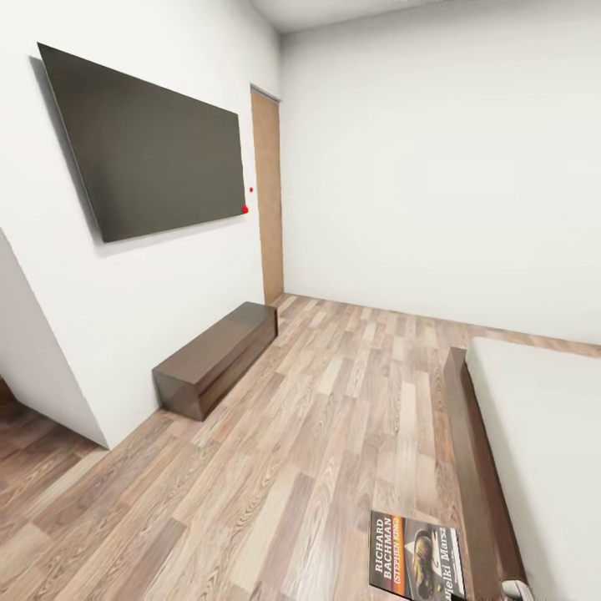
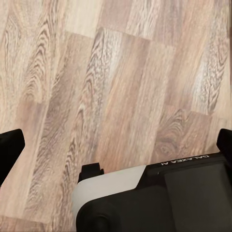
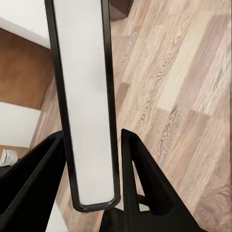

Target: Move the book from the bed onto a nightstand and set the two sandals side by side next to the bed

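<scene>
The book (image 1: pixel 416 558), dark with an orange band and white "RICHARD BACHMAN" lettering, hangs over the wood floor at the bottom of the head view, just left of the bed's dark frame (image 1: pixel 473 455). In the right wrist view the book (image 3: pixel 84 96) is seen edge-on, white pages between dark covers, and my right gripper (image 3: pixel 92 140) is shut on it, one black finger (image 3: pixel 145 179) on each side. My left gripper (image 2: pixel 116 145) is open over bare floor, its fingertips far apart. The off-white mattress (image 1: pixel 542 417) lies at the right. The sandals and the nightstand are out of view.
A large dark TV (image 1: pixel 150 142) hangs on the left wall above a long low brown bench (image 1: pixel 217 355). A brown door (image 1: pixel 268 196) stands in the far corner. Wood-plank floor (image 1: pixel 334 417) stretches between the bench and the bed.
</scene>
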{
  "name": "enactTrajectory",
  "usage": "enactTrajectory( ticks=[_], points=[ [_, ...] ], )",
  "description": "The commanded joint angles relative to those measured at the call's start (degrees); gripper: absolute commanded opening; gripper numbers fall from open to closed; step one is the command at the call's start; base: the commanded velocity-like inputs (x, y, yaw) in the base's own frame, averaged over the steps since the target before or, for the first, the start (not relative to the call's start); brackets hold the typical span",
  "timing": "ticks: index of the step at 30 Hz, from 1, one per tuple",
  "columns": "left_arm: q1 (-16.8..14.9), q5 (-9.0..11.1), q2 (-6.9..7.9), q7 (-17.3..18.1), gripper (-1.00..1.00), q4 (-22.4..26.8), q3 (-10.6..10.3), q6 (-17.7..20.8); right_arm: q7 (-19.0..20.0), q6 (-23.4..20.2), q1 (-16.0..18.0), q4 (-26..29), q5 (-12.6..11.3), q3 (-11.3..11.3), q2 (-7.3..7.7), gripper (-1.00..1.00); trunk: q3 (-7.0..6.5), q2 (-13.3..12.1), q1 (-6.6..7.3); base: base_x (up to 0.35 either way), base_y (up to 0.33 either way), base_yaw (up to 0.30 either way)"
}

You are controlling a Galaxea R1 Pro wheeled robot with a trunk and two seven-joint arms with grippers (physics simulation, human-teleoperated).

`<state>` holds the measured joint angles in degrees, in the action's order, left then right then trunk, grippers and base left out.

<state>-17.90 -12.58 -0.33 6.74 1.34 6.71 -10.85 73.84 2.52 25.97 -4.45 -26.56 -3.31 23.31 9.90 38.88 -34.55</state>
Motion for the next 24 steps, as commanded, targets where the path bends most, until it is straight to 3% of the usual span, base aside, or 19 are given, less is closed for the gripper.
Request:
enactTrajectory(
  ticks=[1,24],
  points=[
    [-0.03,-0.51,0.01,0.12,1.00,-0.02,0.50,-0.19,0.16,0.30,0.14,-0.21,-0.34,-0.12,-0.01,-1.00,0.09,0.08,-0.02,0.015,0.000,-0.258],
    [-0.03,-0.51,0.02,0.12,1.00,-0.02,0.50,-0.22,0.16,0.30,0.14,-0.21,-0.25,-0.19,-0.01,-1.00,0.09,0.08,-0.02,0.002,0.000,-0.256]
  ],
)
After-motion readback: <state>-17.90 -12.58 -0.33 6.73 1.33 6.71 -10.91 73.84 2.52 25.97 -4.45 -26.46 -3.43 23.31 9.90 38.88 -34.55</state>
